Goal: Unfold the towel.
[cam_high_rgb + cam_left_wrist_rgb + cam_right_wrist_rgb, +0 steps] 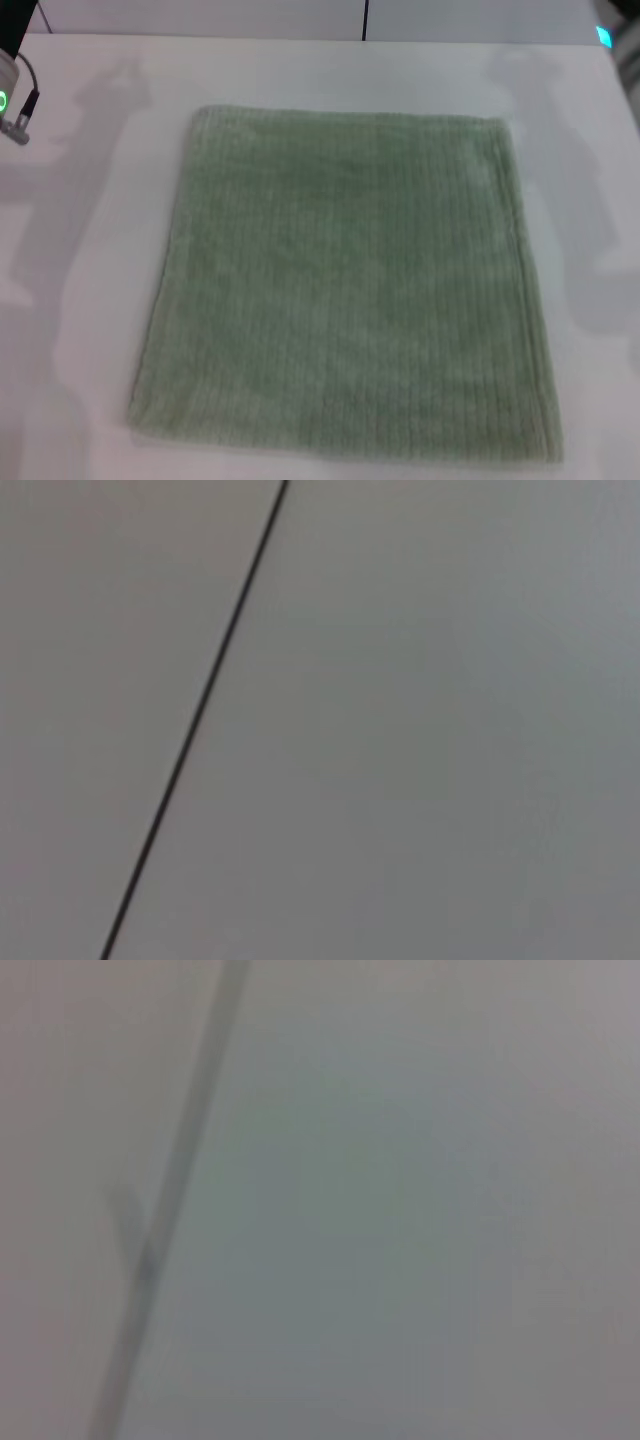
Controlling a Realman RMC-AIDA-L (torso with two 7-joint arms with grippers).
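Lying flat: the large, roughly square, pale sage-green terry towel [345, 290] is spread in the middle of the white table [90, 280], ribbed lines running front to back, hemmed edge visible along its right side.
Fold check: no doubled layer or turned-over corner shows from the head view, so the unfolding looks finished or all but finished.
Left arm: only a grey piece with a green light and a cable shows at the far left edge, well apart from the towel; the left gripper itself is out of view, so whether its fingers are apart or together cannot be told.
Right arm: a blurred grey piece with a speck of cyan light at the top right corner is the only hint of it; the right gripper is out of view too.
Wrist views: both show only plain grey surface crossed by a dark line [195, 715].
Doing it well: if anything is left, it is smoothing, so pull the corners outward, low and gently, without dragging the whole cloth across the table.
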